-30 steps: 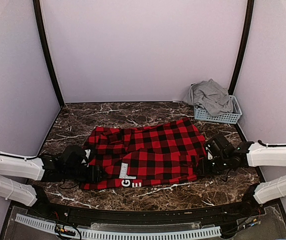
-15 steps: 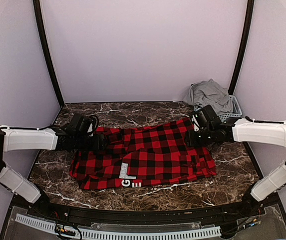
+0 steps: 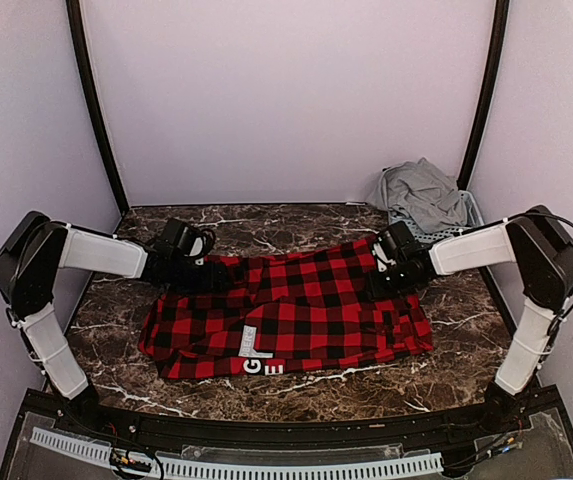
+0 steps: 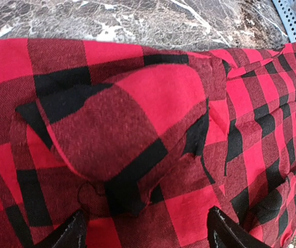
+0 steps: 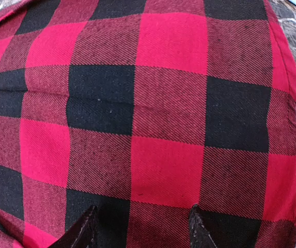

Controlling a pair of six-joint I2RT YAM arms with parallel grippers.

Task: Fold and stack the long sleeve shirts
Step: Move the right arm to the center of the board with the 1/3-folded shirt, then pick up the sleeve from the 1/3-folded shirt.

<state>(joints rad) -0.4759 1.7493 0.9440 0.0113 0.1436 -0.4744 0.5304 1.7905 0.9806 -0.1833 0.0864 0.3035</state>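
Two arms have swung, within the last second, from the near side of the red-and-black checked shirt (image 3: 296, 315) to its far edge; in the top view the left gripper (image 3: 201, 272) now sits at the far-left corner and the right gripper (image 3: 398, 272) at the far-right one. The shirt lies flat in the middle of the marble table (image 3: 266, 225), white letters at its near hem; its near corners have spread outward since the arms let them go. The grey shirt (image 3: 421, 192) is heaped in the pale blue basket (image 3: 446, 236) at the far right, untouched.

From the left wrist, both fingertips (image 4: 70, 235) stand wide apart over a rumpled flap of check; nothing is pinched between them.

From the right wrist, the fingertips (image 5: 86, 230) are likewise parted above smooth cloth near its edge, gripping nothing.

I judge one fold finished and released, and the arms placed to take the far edge and bring it toward the near hem; the grey shirt is yet to be folded and stacked.
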